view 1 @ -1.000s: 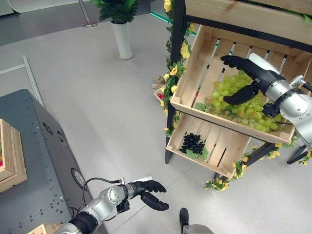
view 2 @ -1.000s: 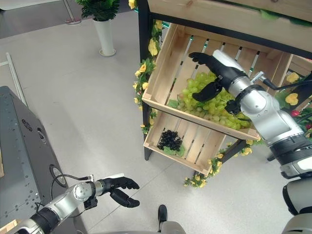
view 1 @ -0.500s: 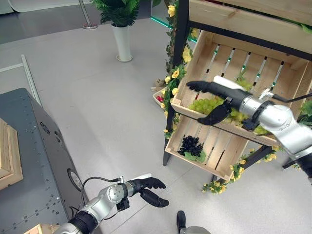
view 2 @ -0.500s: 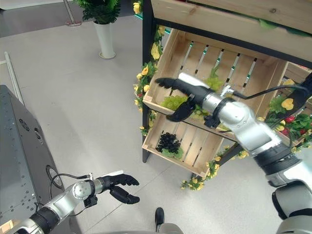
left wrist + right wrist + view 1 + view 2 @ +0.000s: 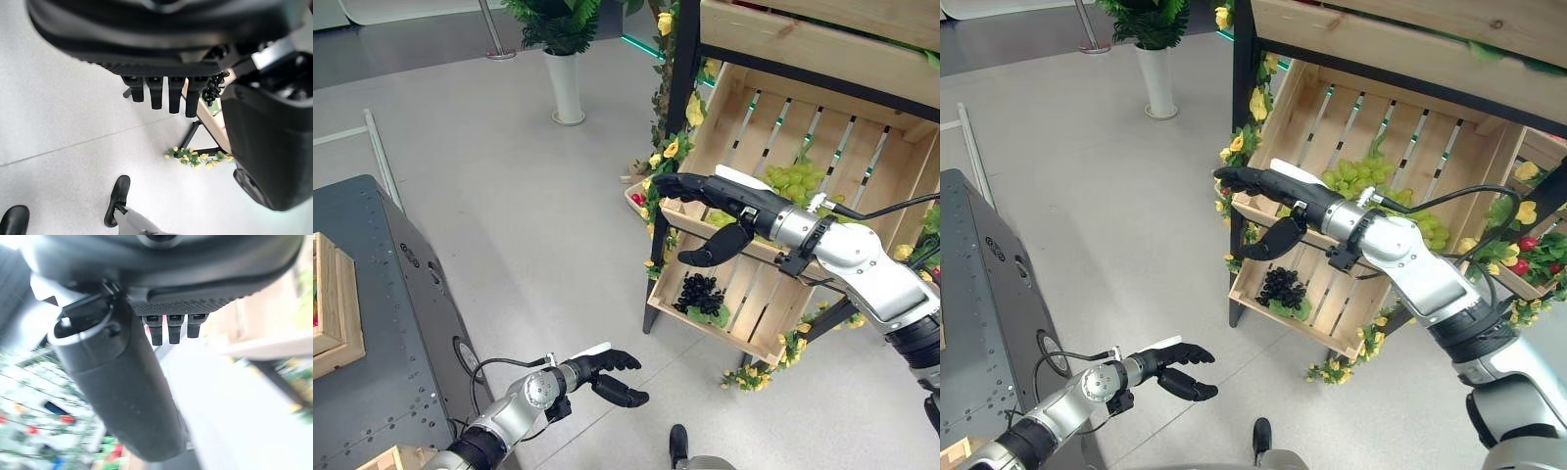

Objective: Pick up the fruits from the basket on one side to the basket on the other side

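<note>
Two hands: both empty, neither carrying fruit.
Right hand (image 5: 710,211): dark, fingers straight and spread, thumb hanging apart below them; it hovers in front of the upper slatted wooden crate (image 5: 729,116), at about 9 o'clock of the fruit.
Left hand (image 5: 607,374): low over the pale grey floor (image 5: 509,196), fingers loosely extended, idle.
Fruit: the bunch of green grapes (image 5: 793,178) lies deep in the upper crate, apart from the right hand; a dark cluster of black grapes (image 5: 699,292) sits in the lower wooden crate (image 5: 744,304).
Destination: probably the light wooden box (image 5: 335,318) at the 9 o'clock edge, well apart from the shelf.
Risk: judging from the empty palm, the transfer could run with nothing picked; loose grapes may also shed berries if squeezed.
</note>
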Controlling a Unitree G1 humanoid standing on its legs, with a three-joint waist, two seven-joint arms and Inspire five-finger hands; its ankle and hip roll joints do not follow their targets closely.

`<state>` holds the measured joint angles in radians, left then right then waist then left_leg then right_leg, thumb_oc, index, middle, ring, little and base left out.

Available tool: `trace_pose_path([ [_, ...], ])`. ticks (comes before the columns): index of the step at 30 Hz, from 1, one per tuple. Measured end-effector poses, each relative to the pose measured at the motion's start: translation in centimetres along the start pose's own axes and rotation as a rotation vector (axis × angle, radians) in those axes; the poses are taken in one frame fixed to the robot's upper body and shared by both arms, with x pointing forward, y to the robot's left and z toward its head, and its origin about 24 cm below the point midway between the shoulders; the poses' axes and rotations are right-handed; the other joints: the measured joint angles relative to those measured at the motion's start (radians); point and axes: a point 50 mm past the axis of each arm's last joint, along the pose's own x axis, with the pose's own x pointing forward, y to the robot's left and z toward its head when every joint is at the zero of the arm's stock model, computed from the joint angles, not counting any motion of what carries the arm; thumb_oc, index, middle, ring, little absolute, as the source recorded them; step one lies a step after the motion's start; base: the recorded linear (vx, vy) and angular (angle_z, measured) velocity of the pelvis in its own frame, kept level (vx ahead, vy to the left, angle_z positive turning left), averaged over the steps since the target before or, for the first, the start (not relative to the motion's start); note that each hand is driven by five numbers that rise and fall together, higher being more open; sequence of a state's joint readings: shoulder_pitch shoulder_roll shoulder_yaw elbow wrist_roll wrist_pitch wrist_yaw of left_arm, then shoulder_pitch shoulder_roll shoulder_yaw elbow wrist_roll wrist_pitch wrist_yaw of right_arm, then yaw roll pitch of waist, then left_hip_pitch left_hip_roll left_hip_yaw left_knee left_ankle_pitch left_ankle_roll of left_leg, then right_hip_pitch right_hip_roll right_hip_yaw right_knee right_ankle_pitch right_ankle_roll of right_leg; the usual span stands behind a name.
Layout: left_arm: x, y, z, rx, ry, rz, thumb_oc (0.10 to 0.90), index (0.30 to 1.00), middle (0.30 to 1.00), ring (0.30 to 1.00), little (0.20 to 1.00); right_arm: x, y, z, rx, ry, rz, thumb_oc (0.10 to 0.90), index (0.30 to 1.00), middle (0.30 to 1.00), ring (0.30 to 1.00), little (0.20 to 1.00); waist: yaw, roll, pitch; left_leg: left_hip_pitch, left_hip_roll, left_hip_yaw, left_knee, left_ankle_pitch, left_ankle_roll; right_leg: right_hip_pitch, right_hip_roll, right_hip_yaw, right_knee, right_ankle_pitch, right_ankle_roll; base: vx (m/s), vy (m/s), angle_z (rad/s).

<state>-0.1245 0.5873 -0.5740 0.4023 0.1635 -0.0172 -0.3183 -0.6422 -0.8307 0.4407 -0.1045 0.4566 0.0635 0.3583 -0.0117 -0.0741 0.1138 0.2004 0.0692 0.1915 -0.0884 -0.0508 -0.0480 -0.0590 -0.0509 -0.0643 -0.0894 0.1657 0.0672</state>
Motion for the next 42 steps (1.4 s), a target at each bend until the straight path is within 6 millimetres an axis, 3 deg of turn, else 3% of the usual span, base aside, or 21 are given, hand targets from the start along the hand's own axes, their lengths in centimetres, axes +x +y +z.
trace_pose_path([
  [4, 0.1, -0.1, 0.0, -0.017, -0.004, 0.042, 0.800, 0.900, 0.900, 0.900, 0.900, 0.5, 2.8, 0.5, 0.181, -0.110, 0.078, 0.800, 0.900, 0.900, 0.900, 0.900, 0.009, 0.003, -0.002, -0.002, -0.005, -0.012, 0.000, 0.001, 0.002, 0.004, -0.008, -0.007, 0.000, 0.001, 0.001, -0.03, 0.123, 0.08],
  [9, 0.1, 0.5, 0.2, -0.042, -0.011, 0.138, 0.800, 0.900, 0.900, 0.900, 0.900, -0.2, 5.2, -1.4, 0.319, -0.075, 0.098, 0.800, 0.900, 0.900, 0.900, 0.900, 0.041, 0.004, -0.003, -0.018, -0.017, -0.041, 0.000, 0.008, 0.011, 0.007, -0.024, -0.032, 0.000, 0.001, 0.003, -0.04, 0.141, 0.18],
  [15, -0.7, 0.0, -1.2, -0.074, 0.031, 0.160, 0.800, 0.900, 0.900, 0.900, 0.900, -0.5, 7.6, -5.1, 0.537, 0.000, 0.062, 0.800, 0.900, 0.900, 0.900, 0.900, 0.063, 0.007, -0.003, -0.032, -0.042, -0.091, -0.001, 0.019, 0.028, 0.018, -0.062, -0.080, 0.005, -0.004, 0.020, -0.03, 0.120, 0.25],
  [20, -0.9, -0.5, -1.4, -0.099, 0.045, 0.180, 0.800, 0.900, 0.900, 0.900, 0.900, -2.3, 12.4, -10.9, 0.785, 0.193, -0.016, 0.800, 0.900, 0.900, 0.900, 0.900, 0.101, 0.012, 0.002, -0.040, -0.061, -0.130, 0.002, 0.031, 0.051, -0.003, -0.098, -0.129, 0.080, -0.020, 0.036, -0.02, 0.015, 0.23],
  [23, -1.3, -0.3, -2.0, -0.123, 0.074, 0.242, 0.800, 0.900, 0.900, 0.900, 0.900, -3.7, 14.5, -12.3, 0.855, 0.267, -0.042, 0.800, 0.900, 0.900, 0.900, 0.900, 0.110, 0.006, 0.006, -0.042, -0.078, -0.146, 0.001, 0.031, 0.066, 0.003, -0.120, -0.133, 0.080, -0.036, 0.054, 0.04, -0.127, 0.24],
  [25, -1.5, -0.1, -2.4, -0.151, 0.100, 0.292, 0.800, 0.900, 0.900, 0.900, 0.900, -5.3, 16.7, -13.3, 0.927, 0.332, -0.112, 0.800, 0.900, 0.900, 0.900, 0.900, 0.089, 0.003, 0.008, -0.056, -0.078, -0.206, -0.007, 0.038, 0.060, 0.032, -0.116, -0.106, 0.051, -0.046, 0.067, 0.04, -0.173, 0.89],
  [27, -1.5, 0.2, -2.3, -0.167, 0.100, 0.326, 0.800, 0.900, 0.900, 0.900, 0.900, -7.3, 19.1, -14.8, 0.993, 0.448, -0.178, 0.800, 0.900, 0.900, 0.900, 0.900, 0.051, 0.006, 0.011, -0.097, -0.073, -0.318, 0.000, 0.065, 0.050, 0.068, -0.078, 0.047, 0.009, -0.079, 0.079, 0.02, -0.231, 1.38],
  [28, -1.5, 0.2, -2.3, -0.182, 0.095, 0.328, 0.800, 0.900, 0.900, 0.900, 0.900, -7.7, 19.3, -15.2, 1.001, 0.473, -0.195, 0.800, 0.900, 0.900, 0.900, 0.900, 0.043, 0.010, 0.013, -0.113, -0.072, -0.345, 0.005, 0.072, 0.044, 0.072, -0.065, 0.095, 0.003, -0.090, 0.078, 0.04, -0.212, 1.29],
  [30, -1.4, 0.1, -2.1, -0.214, 0.083, 0.327, 0.800, 0.900, 0.900, 0.900, 0.900, -8.2, 19.4, -15.9, 0.997, 0.523, -0.231, 0.800, 0.900, 0.900, 0.900, 0.900, 0.034, 0.025, 0.028, -0.132, -0.065, -0.388, 0.009, 0.082, 0.028, 0.072, -0.047, 0.111, 0.001, -0.101, 0.070, 0.05, -0.292, 0.77],
  [31, -1.4, -0.3, -2.1, -0.249, 0.078, 0.328, 0.800, 0.900, 0.900, 0.900, 0.900, -8.4, 19.1, -16.1, 0.987, 0.532, -0.238, 0.800, 0.900, 0.900, 0.900, 0.900, 0.045, 0.040, 0.045, -0.136, -0.054, -0.382, 0.013, 0.086, 0.022, 0.080, -0.040, 0.098, 0.000, -0.103, 0.066, 0.06, -0.319, 0.41],
  [35, -1.2, -1.0, -1.6, -0.348, 0.048, 0.350, 0.800, 0.900, 0.900, 0.900, 0.900, -8.6, 18.4, -16.2, 0.983, 0.512, -0.276, 0.800, 0.900, 0.900, 0.900, 0.900, 0.058, 0.051, 0.071, -0.144, -0.035, -0.391, 0.014, 0.098, 0.005, 0.110, -0.018, 0.067, -0.004, -0.117, 0.050, 0.04, -0.335, 0.49],
  [37, -1.0, -0.8, -0.8, -0.391, 0.009, 0.370, 0.800, 0.900, 0.900, 0.900, 0.900, -8.6, 18.2, -16.1, 0.974, 0.504, -0.286, 0.800, 0.900, 0.900, 0.900, 0.900, 0.060, 0.054, 0.073, -0.172, -0.023, -0.422, 0.017, 0.110, -0.013, 0.115, -0.005, 0.020, -0.004, -0.129, 0.042, -0.03, -0.327, 0.75],
  [39, -1.0, -0.6, 0.2, -0.416, -0.037, 0.380, 0.800, 0.900, 0.900, 0.900, 0.900, -8.5, 18.2, -16.1, 0.976, 0.492, -0.293, 0.800, 0.900, 0.900, 0.900, 0.900, 0.094, 0.065, 0.079, -0.194, -0.006, -0.457, 0.017, 0.114, -0.022, 0.115, 0.020, 0.009, 0.000, -0.134, 0.031, -0.04, -0.308, 0.65],
  [42, -1.2, -0.1, 1.2, -0.438, -0.095, 0.387, 0.800, 0.900, 0.900, 0.900, 0.900, -8.3, 18.0, -16.0, 0.995, 0.471, -0.304, 0.800, 0.900, 0.900, 0.900, 0.900, 0.119, 0.089, 0.092, -0.266, 0.030, -0.451, 0.026, 0.109, -0.024, 0.112, 0.051, -0.040, 0.000, -0.153, -0.002, -0.03, -0.253, 1.03],
])
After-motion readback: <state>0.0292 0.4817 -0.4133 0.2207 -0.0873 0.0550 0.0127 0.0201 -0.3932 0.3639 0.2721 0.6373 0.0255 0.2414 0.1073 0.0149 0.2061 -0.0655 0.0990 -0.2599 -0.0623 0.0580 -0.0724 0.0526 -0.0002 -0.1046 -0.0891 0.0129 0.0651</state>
